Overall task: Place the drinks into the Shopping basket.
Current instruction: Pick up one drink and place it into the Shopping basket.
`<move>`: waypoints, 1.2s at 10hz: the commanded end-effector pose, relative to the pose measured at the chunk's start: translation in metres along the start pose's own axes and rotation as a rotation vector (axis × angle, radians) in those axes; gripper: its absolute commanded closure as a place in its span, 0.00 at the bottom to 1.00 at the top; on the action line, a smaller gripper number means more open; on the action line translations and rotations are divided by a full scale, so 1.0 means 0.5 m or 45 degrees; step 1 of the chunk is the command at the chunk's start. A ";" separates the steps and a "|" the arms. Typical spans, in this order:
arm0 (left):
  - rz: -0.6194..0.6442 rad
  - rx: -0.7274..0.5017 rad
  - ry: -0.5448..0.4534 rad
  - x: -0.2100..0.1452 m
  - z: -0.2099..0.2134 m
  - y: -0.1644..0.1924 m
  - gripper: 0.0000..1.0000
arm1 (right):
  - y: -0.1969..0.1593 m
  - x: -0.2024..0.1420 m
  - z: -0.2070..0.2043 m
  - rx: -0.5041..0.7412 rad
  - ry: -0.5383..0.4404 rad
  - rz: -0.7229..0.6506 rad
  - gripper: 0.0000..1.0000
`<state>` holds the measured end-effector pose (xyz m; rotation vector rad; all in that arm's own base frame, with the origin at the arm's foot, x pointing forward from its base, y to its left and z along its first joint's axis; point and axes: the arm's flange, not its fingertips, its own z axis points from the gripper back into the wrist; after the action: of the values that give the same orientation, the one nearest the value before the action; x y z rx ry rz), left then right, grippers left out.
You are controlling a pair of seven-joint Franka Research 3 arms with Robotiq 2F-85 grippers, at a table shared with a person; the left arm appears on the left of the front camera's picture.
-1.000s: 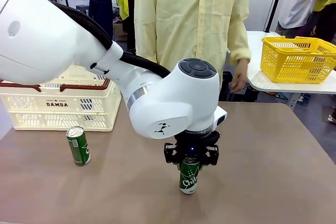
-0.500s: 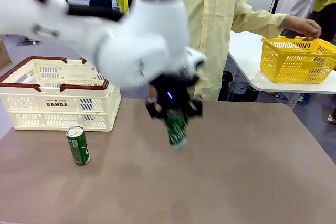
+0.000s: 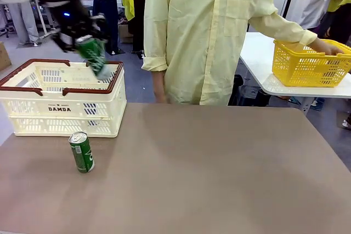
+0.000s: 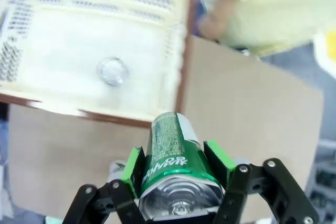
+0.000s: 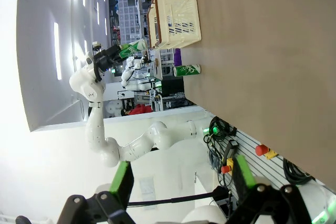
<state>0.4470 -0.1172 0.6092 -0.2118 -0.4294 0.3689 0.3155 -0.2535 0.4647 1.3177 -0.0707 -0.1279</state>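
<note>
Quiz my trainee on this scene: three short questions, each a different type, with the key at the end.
1. True or false: the green can on the table lies on its side.
2. What does the left hand grip? A: a blue can. B: a tilted green can. C: nothing.
3. Fill in: in the left wrist view, a silver can top shows inside the ____.
Key: 1 false, it stands upright. 2 B. 3 Shopping basket.
</note>
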 end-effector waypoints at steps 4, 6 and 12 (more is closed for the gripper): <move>0.092 0.031 -0.018 0.023 -0.009 0.034 1.00 | 0.010 -0.004 0.002 -0.012 0.015 -0.017 0.00; 0.142 0.050 0.010 0.014 -0.019 0.038 1.00 | 0.010 -0.004 0.002 -0.012 0.015 -0.017 0.00; -0.121 0.091 -0.106 0.277 -0.191 0.142 1.00 | 0.010 -0.004 0.002 -0.012 0.015 -0.017 0.00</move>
<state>0.5816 -0.0047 0.5523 -0.1208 -0.5393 0.3030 0.3154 -0.2536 0.4648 1.3176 -0.0709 -0.1281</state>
